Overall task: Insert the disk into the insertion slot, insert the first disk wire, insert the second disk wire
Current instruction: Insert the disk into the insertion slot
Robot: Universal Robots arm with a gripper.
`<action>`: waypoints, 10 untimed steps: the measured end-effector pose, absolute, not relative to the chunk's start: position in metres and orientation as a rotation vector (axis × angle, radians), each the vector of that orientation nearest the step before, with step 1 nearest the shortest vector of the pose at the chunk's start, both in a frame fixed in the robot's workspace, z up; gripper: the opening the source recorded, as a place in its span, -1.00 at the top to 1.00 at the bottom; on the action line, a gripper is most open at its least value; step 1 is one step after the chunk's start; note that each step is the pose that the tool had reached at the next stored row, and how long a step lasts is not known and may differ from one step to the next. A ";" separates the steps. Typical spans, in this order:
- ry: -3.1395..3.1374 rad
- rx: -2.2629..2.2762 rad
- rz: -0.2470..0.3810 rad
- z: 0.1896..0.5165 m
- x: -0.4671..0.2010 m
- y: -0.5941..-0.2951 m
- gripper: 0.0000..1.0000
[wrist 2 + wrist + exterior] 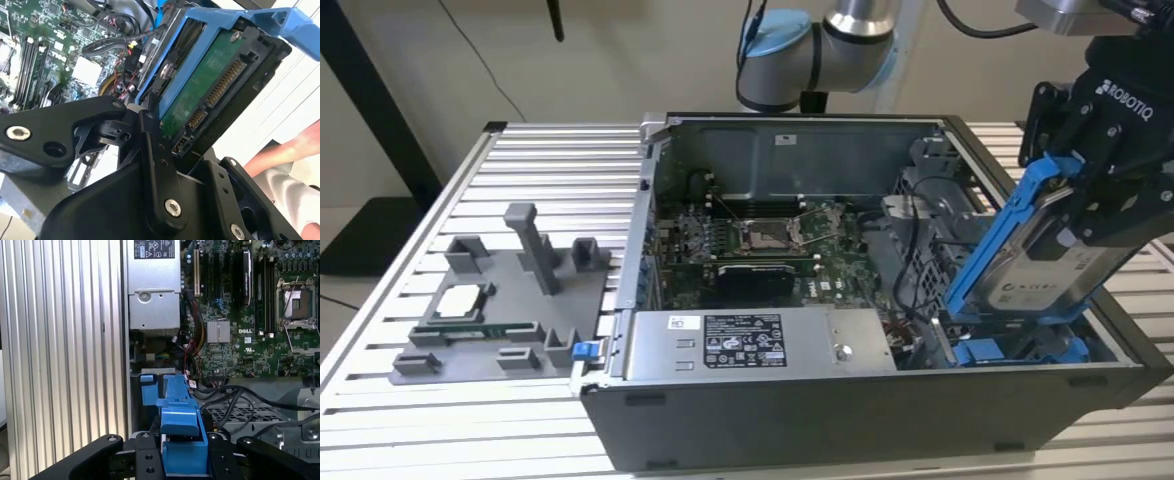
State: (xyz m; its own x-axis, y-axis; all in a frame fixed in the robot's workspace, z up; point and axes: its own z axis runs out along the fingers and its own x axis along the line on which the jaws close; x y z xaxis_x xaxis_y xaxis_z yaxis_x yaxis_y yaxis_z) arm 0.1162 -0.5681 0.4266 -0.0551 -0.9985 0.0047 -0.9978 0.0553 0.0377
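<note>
The disk (1041,262), a silver drive in a blue carrier, hangs steeply tilted over the open computer case (854,420) on the exterior view's right. My black gripper (1110,190) is shut on its upper part. The disk's lower end reaches down to the insertion slot (1017,352) with its blue rails. In the second wrist view the disk (200,85) shows its green board and connectors between the fingers (150,130). In the first wrist view the blue carrier (182,432) sits in the gripper (184,460), above a blue slot tab (149,388). Black cables (235,395) lie close by; which are the disk wires I cannot tell.
A grey labelled power-supply box (747,345) lies along the case's front, with the motherboard (761,240) behind it. A grey fixture plate (507,300) with small parts rests on the slatted table (400,420). A person's hand (285,170) shows beside the case.
</note>
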 end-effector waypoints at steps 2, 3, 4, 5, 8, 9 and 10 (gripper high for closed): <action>-2.258 2.141 -0.037 0.423 0.117 -0.568 1.00; -2.257 2.143 -0.037 0.421 0.117 -0.568 1.00; -2.256 2.144 -0.037 0.420 0.118 -0.568 1.00; -2.256 2.144 -0.037 0.419 0.119 -0.568 1.00; -2.255 2.144 -0.037 0.415 0.120 -0.569 1.00; -2.255 2.144 -0.037 0.414 0.120 -0.569 1.00; -2.255 2.144 -0.037 0.414 0.120 -0.570 1.00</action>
